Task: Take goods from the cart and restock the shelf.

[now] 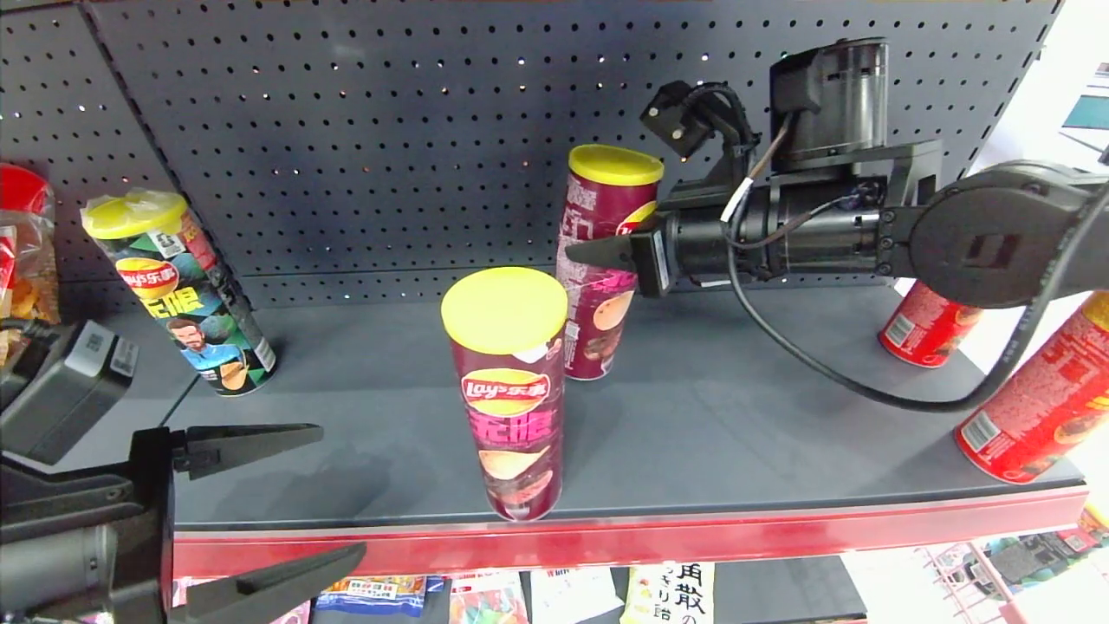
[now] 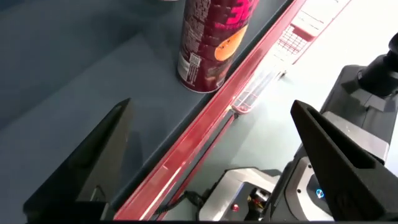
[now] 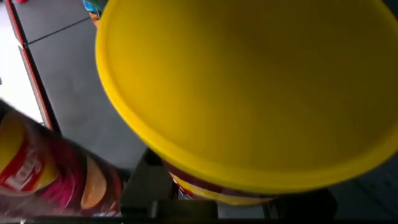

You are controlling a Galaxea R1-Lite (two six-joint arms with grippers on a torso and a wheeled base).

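Observation:
Two maroon chip cans with yellow lids are at the grey shelf (image 1: pixel 710 416). The front can (image 1: pixel 513 407) is near the red front edge, also in the left wrist view (image 2: pixel 211 43). The rear can (image 1: pixel 606 199) is held behind it, slightly tilted. My right gripper (image 1: pixel 598 253) comes in from the right and is shut on the rear can just below its lid. That can's yellow lid (image 3: pixel 249 81) is close up in the right wrist view, with the front can (image 3: pixel 50 168) beside it. My left gripper (image 1: pixel 342 490) (image 2: pixel 211 155) hangs open at the shelf's front left edge, holding nothing.
A green-patterned can (image 1: pixel 186 295) leans at the back left, beside a snack bag (image 1: pixel 22 251). Two red cans (image 1: pixel 1040 407) (image 1: pixel 923 325) lean at the right end. The pegboard wall (image 1: pixel 390 130) closes the back. Packets (image 1: pixel 667 589) lie on the shelf below. A wire basket (image 2: pixel 292 37) is below right.

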